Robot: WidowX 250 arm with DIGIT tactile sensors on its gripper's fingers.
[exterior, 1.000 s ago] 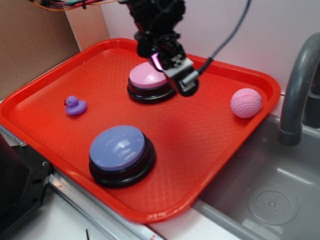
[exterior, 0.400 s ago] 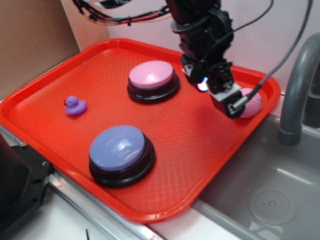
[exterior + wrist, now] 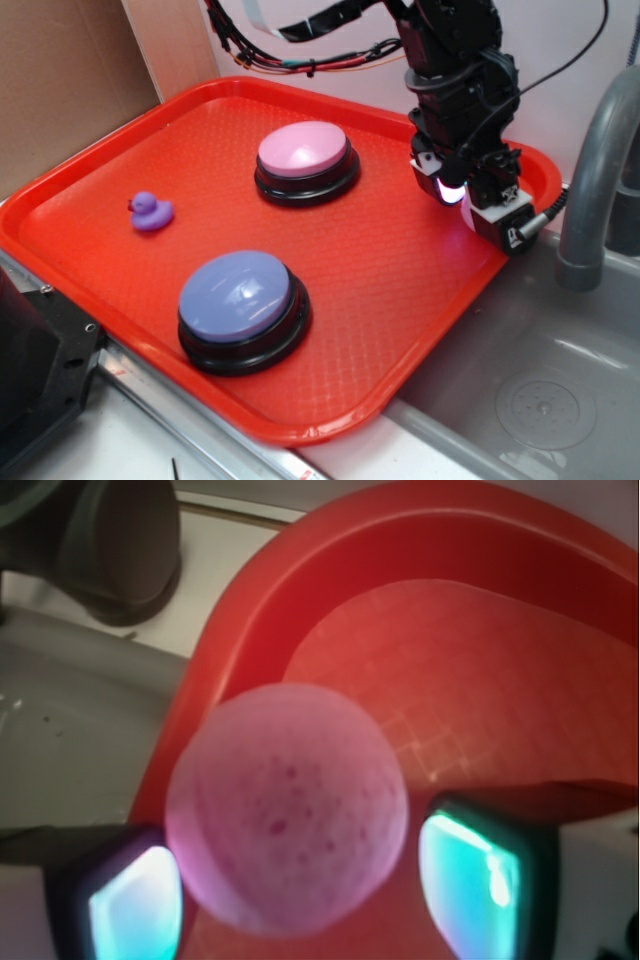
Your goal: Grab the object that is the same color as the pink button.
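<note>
Wrist view shows your gripper (image 3: 300,880) spread open, one finger (image 3: 130,895) on each side of the pink ball (image 3: 287,822), ready to close. That ball sits by the tray's (image 3: 80,180) edge nearest the faucet (image 3: 595,170), well apart from the pink button (image 3: 303,150).

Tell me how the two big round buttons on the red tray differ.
The pink button is pale pink and sits farther back on the tray, nearer the pincer. The blue-purple button sits at the front edge, away from the arm, and looks glossier. Both are domed, with black round bases.
</note>
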